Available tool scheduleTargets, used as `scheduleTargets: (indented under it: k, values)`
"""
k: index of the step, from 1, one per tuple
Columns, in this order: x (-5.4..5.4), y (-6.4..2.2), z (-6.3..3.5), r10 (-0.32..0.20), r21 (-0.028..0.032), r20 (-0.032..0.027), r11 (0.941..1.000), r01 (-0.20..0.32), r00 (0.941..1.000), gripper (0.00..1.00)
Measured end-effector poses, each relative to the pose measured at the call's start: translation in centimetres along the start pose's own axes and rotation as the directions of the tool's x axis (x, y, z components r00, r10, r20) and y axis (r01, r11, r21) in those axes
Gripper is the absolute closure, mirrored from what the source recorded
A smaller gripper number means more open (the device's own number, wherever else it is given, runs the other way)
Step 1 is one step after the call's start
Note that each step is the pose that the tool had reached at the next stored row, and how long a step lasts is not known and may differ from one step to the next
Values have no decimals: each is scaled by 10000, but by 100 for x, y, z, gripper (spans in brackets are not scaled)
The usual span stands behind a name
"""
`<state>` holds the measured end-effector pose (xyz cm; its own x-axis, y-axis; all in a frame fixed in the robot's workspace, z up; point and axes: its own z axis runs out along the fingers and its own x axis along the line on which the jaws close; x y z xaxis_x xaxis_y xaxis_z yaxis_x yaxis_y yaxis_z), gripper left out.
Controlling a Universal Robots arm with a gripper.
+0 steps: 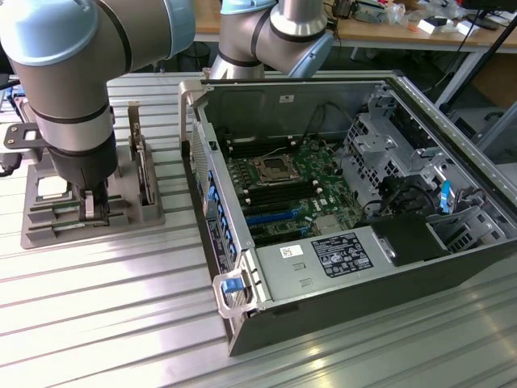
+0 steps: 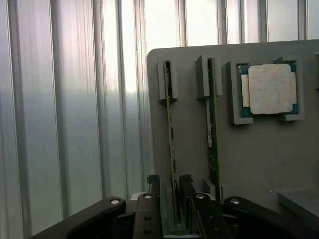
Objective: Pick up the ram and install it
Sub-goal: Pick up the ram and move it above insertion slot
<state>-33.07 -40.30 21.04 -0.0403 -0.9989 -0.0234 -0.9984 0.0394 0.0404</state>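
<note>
Now fingers [image 2: 154, 185] part open astride ram [image 2: 171, 129]; ribbed metal table [image 1: 121, 323], cluttered bench [image 1: 380, 32] behind.

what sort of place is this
Probably a robotics lab or test workshop: a robot arm stands over a grey parts holder, an opened computer case lies on a slotted metal table, and cluttered workbenches stand behind.
</note>
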Motion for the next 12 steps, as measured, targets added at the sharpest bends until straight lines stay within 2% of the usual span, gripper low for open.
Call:
scheduleTargets:
  k: [4,9,12]
  values:
    - [2,17,30,-1,-3,-3,10000,1,10000,70]
    - [6,120,42,-31,-2,-1,10000,31,10000,70]
    - [6,132,43,-36,0,0,10000,36,10000,70]
